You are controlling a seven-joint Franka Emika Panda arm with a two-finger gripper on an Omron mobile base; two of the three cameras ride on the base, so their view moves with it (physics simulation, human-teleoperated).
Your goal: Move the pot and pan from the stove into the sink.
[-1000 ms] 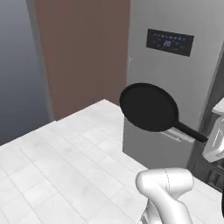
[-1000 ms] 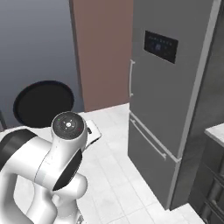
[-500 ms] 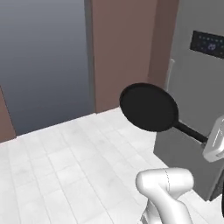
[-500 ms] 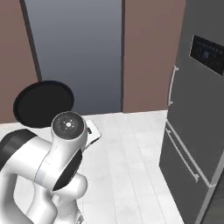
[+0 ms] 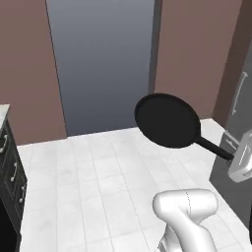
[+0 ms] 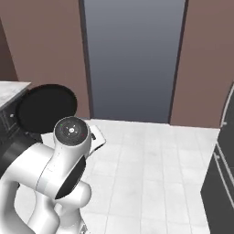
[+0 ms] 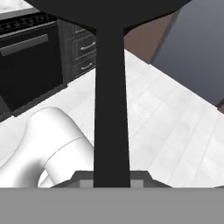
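Three views: two from the base, one from the hand.

Both base views look forward and down from behind the arm (image 5: 184, 216), left and right, at the white tiled floor (image 5: 98, 172), the grey door panel (image 6: 132, 59) and the raised pan (image 5: 167, 120). The hand view looks along the pan's handle (image 7: 111, 109) at close range, the floor and dark cabinets (image 7: 39, 48) beyond.

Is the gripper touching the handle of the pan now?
Touching. In the hand view the pan handle runs straight down into the gripper, shut on it.
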